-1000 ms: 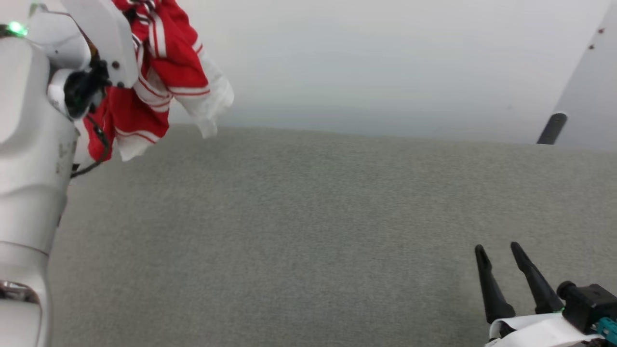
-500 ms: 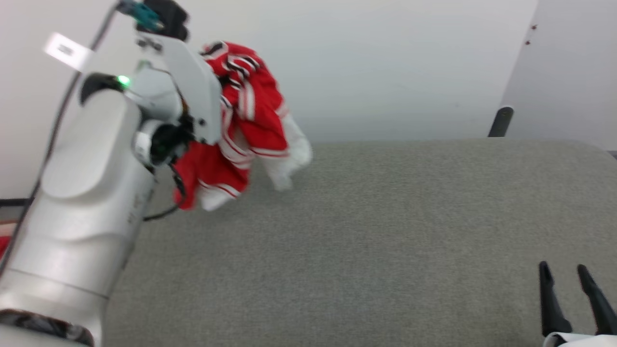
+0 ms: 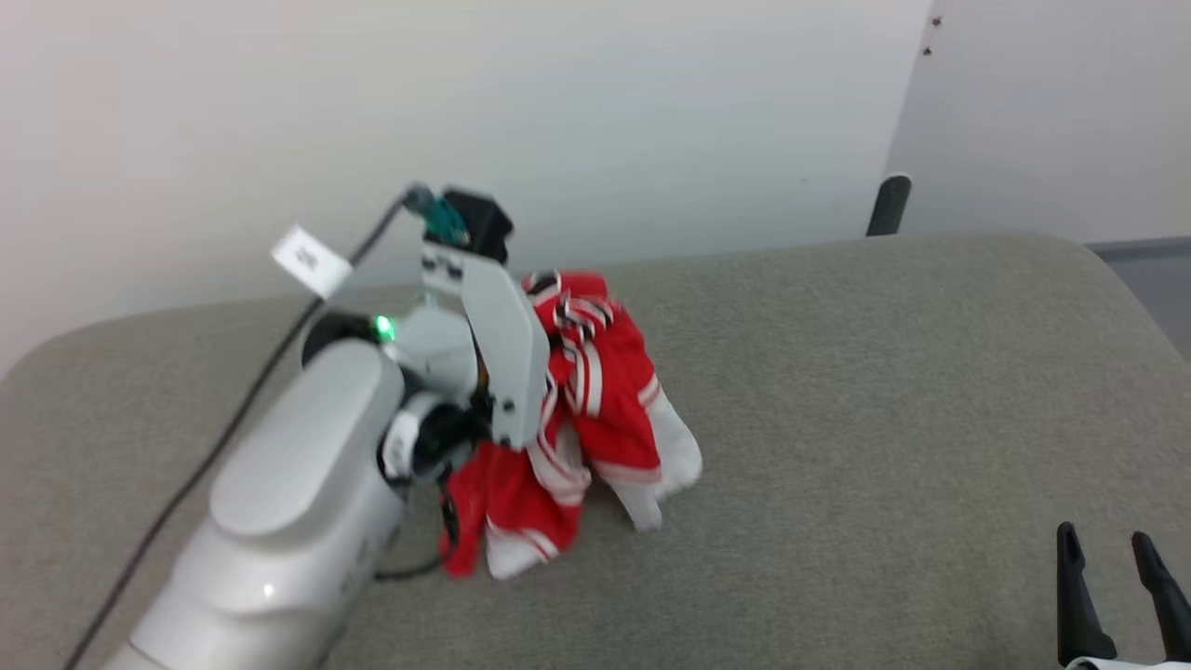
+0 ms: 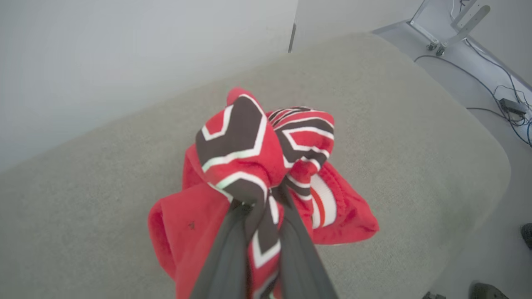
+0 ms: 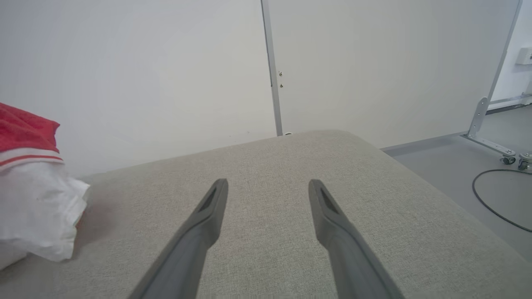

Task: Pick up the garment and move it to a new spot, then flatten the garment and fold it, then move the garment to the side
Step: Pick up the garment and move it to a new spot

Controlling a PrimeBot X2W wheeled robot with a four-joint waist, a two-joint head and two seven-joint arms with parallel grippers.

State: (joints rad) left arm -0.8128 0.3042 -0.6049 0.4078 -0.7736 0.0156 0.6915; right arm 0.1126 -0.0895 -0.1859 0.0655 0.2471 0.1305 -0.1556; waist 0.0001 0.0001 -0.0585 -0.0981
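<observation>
**Jersey bunched in the left end effector, over the left of the counter**

Head view: the left arm (image 3: pixel 298 502) reaches in from the near left. The garment (image 3: pixel 614 409) hangs at its wrist as a crumpled red-and-white bundle. It is over the left part of the grey counter (image 3: pixel 837 391), toward the far edge by the pale wall (image 3: pixel 558 112). Its lowest white folds seem to touch the counter. The right end effector (image 3: pixel 1104 540) sits at the near right corner, well apart from the garment, with its two dark fingers spread.

Left wrist view: the left end effector (image 4: pixel 266 199) is pinched narrow on the garment. Its fingers are almost together, clamping a fold of red cloth with black, white-edged lettering. The rest of the cloth bulges beyond the tips and drapes to both sides, with the counter beneath.

Right wrist view: the right end effector's fingers stand wide apart above the counter. At the left edge, the garment's white sleeve and red striped trim hang over the counter. Beyond the counter's right edge, a black cable (image 5: pixel 494 195) lies on the grey floor (image 5: pixel 449 166).
</observation>
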